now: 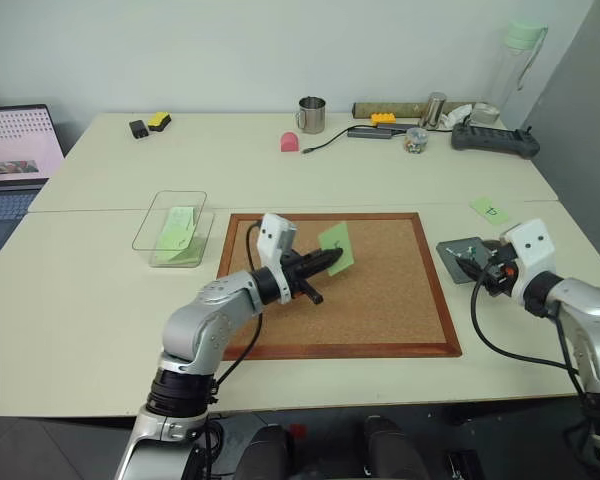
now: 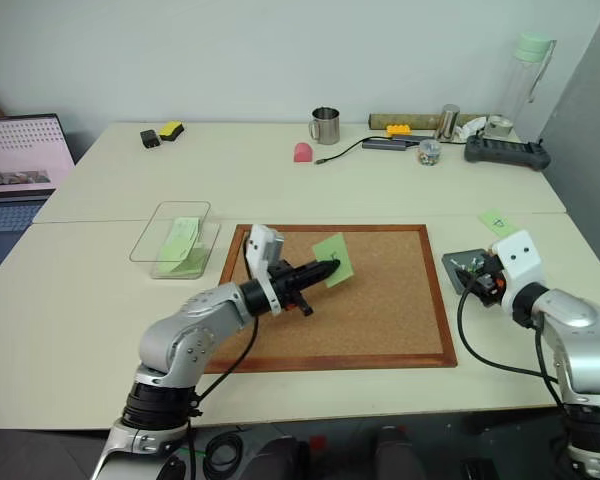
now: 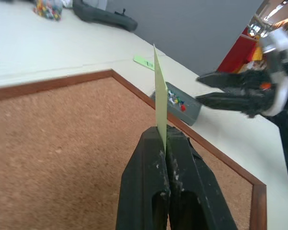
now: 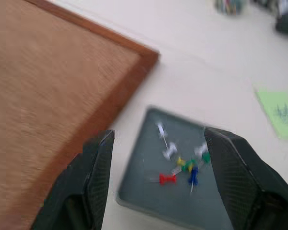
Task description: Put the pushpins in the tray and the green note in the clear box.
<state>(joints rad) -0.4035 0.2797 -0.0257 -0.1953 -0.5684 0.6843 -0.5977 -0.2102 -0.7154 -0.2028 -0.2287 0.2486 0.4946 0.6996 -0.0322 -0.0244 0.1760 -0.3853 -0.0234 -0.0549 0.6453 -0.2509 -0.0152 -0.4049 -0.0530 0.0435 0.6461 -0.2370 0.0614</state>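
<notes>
My left gripper (image 1: 332, 258) is shut on the green note (image 1: 336, 247), which stands upright off the cork board (image 1: 380, 300); the left wrist view shows the note (image 3: 159, 96) edge-on between the closed fingers. To the right, just off the board's edge, lies the dark grey tray (image 1: 452, 252). Several coloured pushpins (image 4: 182, 165) lie in the tray (image 4: 144, 177). My right gripper (image 4: 159, 134) hangs open just above it, with nothing between its fingers. The clear box (image 1: 180, 192) stands left of the board and holds a green paper.
A pale green slip (image 1: 489, 209) lies beyond the tray. Along the far edge stand a metal mug (image 1: 312, 114), a pink object (image 1: 289, 142), a small jar of pins (image 1: 416, 140), a black controller (image 1: 495, 138) and a bottle (image 1: 520, 60). A laptop (image 1: 10, 170) sits at far left.
</notes>
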